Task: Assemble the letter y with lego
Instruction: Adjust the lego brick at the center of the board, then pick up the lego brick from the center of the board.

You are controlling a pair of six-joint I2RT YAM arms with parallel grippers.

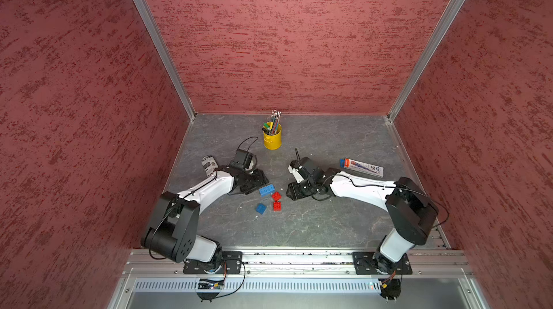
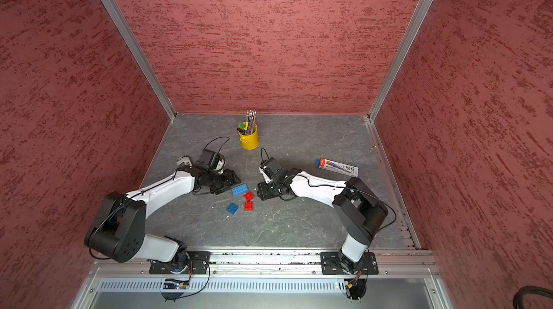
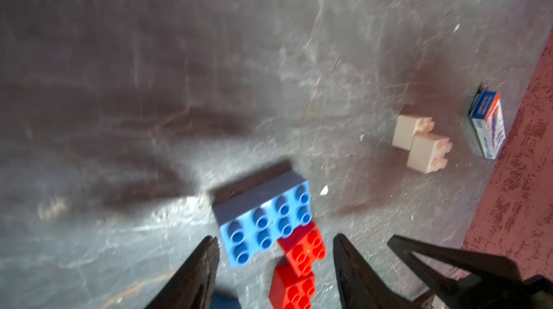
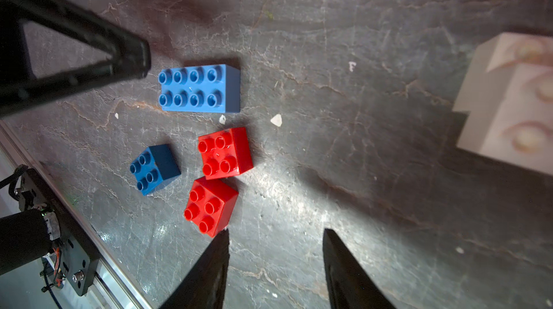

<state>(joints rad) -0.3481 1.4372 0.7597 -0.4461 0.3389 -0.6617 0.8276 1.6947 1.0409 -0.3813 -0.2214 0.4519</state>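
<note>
Both grippers hang low over the table (image 1: 299, 226) with jaws spread and nothing between them: the left gripper (image 3: 275, 238) points at the loose lego, and the right gripper (image 4: 276, 231) faces it from the opposite side. Nearest the base rail lie the square blue brick (image 4: 155, 169) and a red brick (image 4: 211, 205), apart from each other. A second red brick (image 4: 225, 153) touches the first at a corner. Just beyond sits the long blue brick (image 4: 199, 89), studs up, near the left fingertips. No letter y is formed yet.

Only the wrist views show the white pair (image 3: 422, 142), two bricks joined in a step. Both top views hide it under the right arm. Farther right lies a flat printed box (image 1: 362, 167).

At the far side the yellow pencil cup (image 1: 272, 138) stands upright, holding pencils (image 1: 275, 118) and markers.
</note>
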